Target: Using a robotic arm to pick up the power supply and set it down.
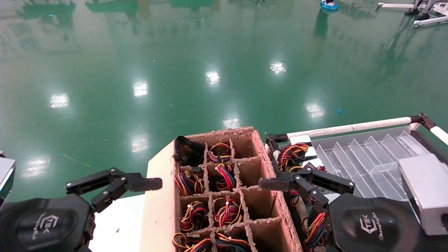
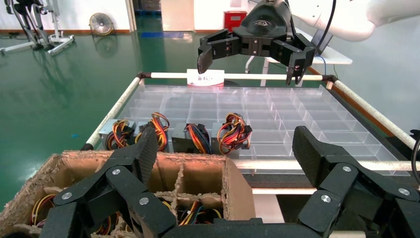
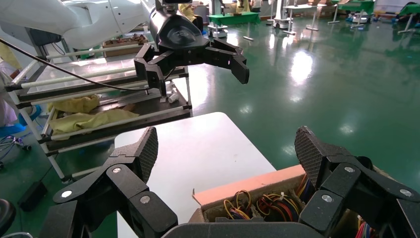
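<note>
An embossed logo is borne by the right gripper [image 1: 280,183], fingers spread wide and empty above wired power supplies [image 1: 293,153] in the clear tray [image 1: 371,157].

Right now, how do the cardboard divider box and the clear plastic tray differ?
The cardboard divider box is brown, opaque and ragged-edged; the clear plastic tray is see-through with clean dividers. Most of the box's cells in view hold wire bundles, while the tray holds power supplies only along the edge nearest the box, with the other cells bare. The left gripper hangs beside the box; the right gripper hangs over the tray's filled edge. Both are gridded into cells.
</note>
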Robot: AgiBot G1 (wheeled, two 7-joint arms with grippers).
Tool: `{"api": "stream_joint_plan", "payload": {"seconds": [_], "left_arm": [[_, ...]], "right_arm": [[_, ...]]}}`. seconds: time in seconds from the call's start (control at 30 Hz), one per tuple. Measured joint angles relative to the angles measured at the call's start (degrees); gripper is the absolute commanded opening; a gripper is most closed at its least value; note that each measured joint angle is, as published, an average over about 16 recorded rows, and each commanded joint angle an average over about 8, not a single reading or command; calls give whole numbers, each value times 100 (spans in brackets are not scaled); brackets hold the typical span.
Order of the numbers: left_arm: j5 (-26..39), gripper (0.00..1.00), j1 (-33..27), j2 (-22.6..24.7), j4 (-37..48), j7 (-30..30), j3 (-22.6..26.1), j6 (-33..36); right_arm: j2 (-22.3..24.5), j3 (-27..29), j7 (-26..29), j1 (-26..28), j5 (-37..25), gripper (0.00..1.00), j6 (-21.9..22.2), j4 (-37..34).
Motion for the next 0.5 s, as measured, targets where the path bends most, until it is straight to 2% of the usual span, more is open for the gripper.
{"api": "stream_joint_plan", "payload": {"seconds": [0.5], "left_arm": [[0,0,0,0,1,0,0,0]], "right_arm": [[0,-19,-11,-3,-66,100,30,-3]]}}
